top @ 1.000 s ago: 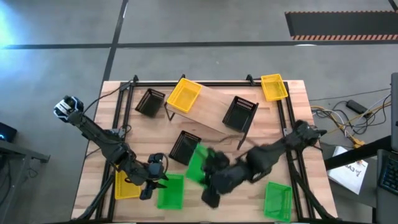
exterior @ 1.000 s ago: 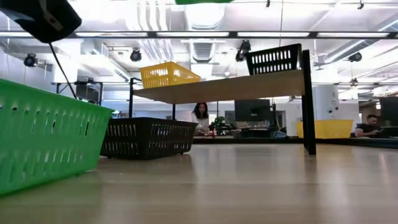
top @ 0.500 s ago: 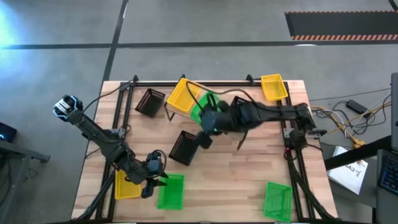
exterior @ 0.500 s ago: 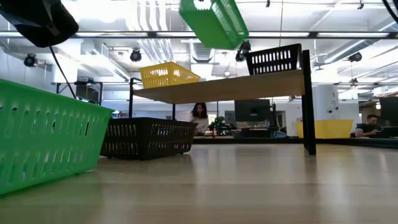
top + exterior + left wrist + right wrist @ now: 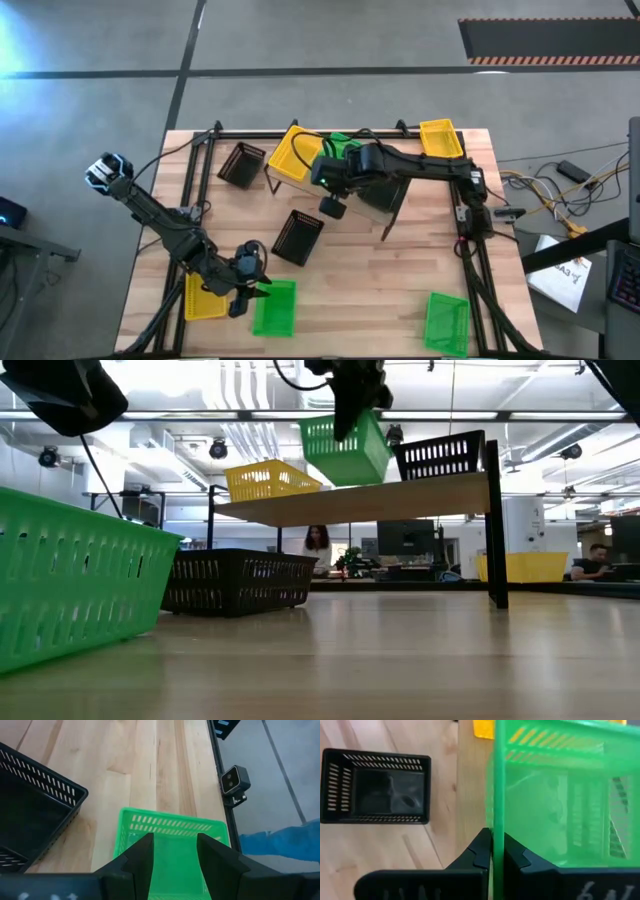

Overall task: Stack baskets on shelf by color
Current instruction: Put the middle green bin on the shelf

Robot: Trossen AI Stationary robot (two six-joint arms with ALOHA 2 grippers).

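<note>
Your right gripper [image 5: 493,851] pinches one wall of a translucent green slatted basket [image 5: 347,450]; the basket hangs tilted from its fingers, just above the shelf [image 5: 400,498], between the yellow basket [image 5: 268,480] and black basket [image 5: 440,455]. Your left gripper [image 5: 173,851], fingers spread, hovers above another green basket [image 5: 172,827].

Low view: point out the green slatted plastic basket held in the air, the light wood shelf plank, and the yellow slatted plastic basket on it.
green slatted plastic basket [image 5: 348,452], low view, side wall
light wood shelf plank [image 5: 400,498], low view, front edge
yellow slatted plastic basket [image 5: 268,481], low view, side wall

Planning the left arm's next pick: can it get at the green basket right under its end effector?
Probably yes: the left end effector hovers open directly above the green basket, with nothing between them.
</note>
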